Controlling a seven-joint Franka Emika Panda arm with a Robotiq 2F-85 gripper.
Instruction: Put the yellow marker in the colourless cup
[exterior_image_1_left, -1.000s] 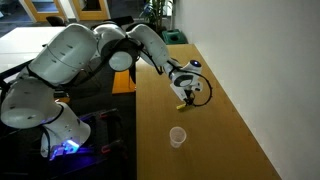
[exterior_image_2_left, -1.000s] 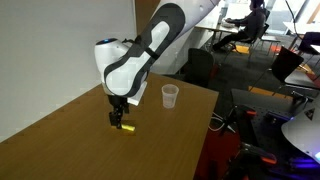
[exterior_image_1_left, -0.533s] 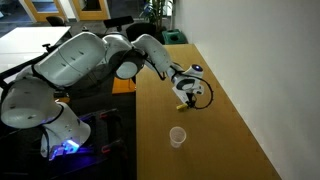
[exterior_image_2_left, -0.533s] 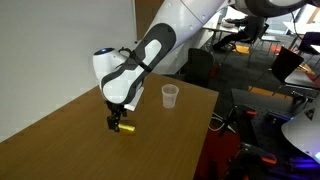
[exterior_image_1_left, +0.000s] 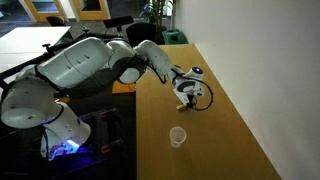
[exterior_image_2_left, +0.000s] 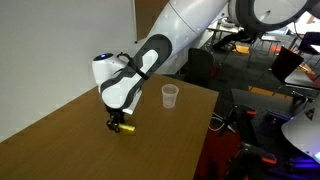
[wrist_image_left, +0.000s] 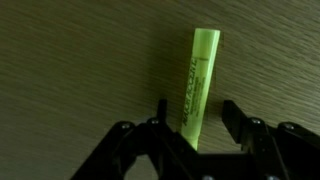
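Fingers: the fingers (wrist_image_left: 238, 118) are parted and hold nothing. In the wrist view one stands on each side of the marker, with a gap showing at either pad.
Yellow marker: the yellow marker (wrist_image_left: 198, 85) lies flat on the bench (wrist_image_left: 70, 50) between the fingers. Its length runs away from the wrist camera, its far end reaches past the fingertips, and it sits somewhat off-centre in the gap.
Step in hand: judged to be the grasp, with the fingers lowered astride the marker (exterior_image_2_left: 125, 130) but not yet closed on it.
Next move: calls for closing across the barrel, then lifting clear and carrying it over the cup's rim. Since the marker is off-centre, one pad will probably meet it first and nudge or roll it.
Colourless cup: the colourless cup (exterior_image_1_left: 177, 136) stands upright on the bench, well apart from the marker (exterior_image_1_left: 183, 104). In both exterior views (exterior_image_2_left: 170, 96) it looks empty.
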